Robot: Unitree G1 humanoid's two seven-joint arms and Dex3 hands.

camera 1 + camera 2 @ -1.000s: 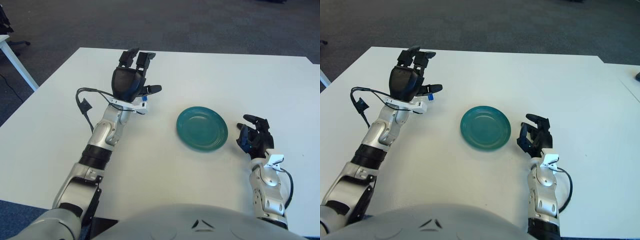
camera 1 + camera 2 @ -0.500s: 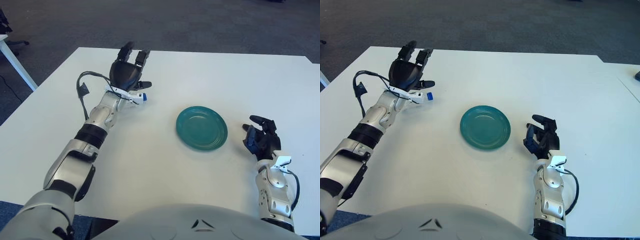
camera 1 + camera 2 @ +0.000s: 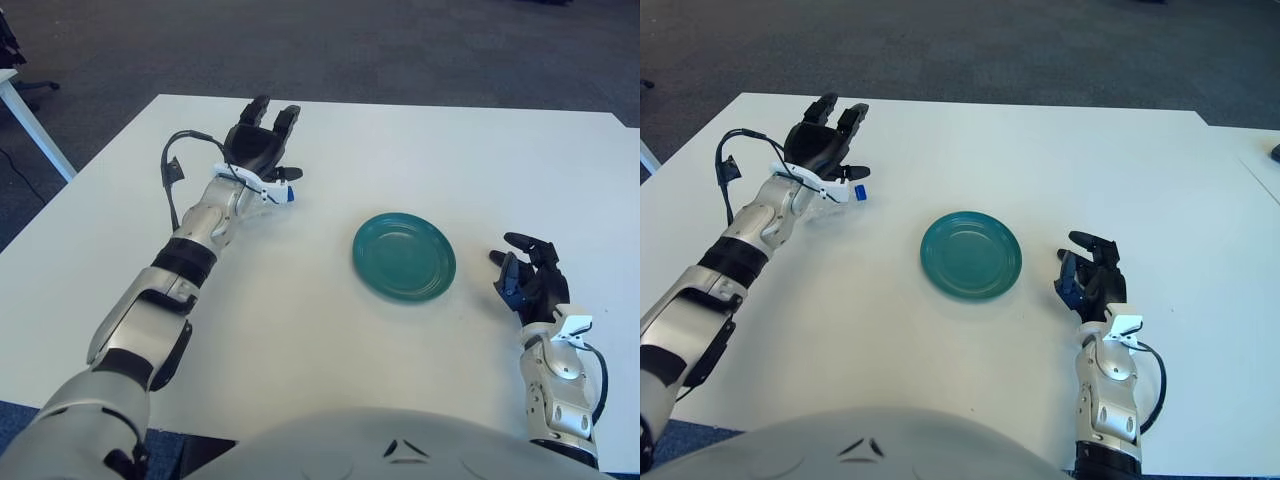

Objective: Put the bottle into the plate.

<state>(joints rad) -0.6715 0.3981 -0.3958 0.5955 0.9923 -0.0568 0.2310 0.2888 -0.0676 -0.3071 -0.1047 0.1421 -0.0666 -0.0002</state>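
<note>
A small clear bottle (image 3: 286, 196) with a blue cap lies on its side on the white table (image 3: 330, 330), at the far left. Only its cap end shows from under my left hand. My left hand (image 3: 260, 145) is stretched out well above the bottle, fingers spread forward and thumb above the cap; it has not closed on it. The teal plate (image 3: 404, 256) sits empty in the middle right of the table, well apart from the bottle. My right hand (image 3: 530, 282) rests near the front right, fingers relaxed and holding nothing.
A black cable (image 3: 172, 190) loops off my left wrist above the table. A second white table's corner and leg (image 3: 22, 105) stand at the far left over dark carpet. The table's far edge runs just beyond my left fingertips.
My left arm has stretched farther forward and lowered, so the hand now is held flat above the bottle. My right hand has drawn slightly back and to the right.
</note>
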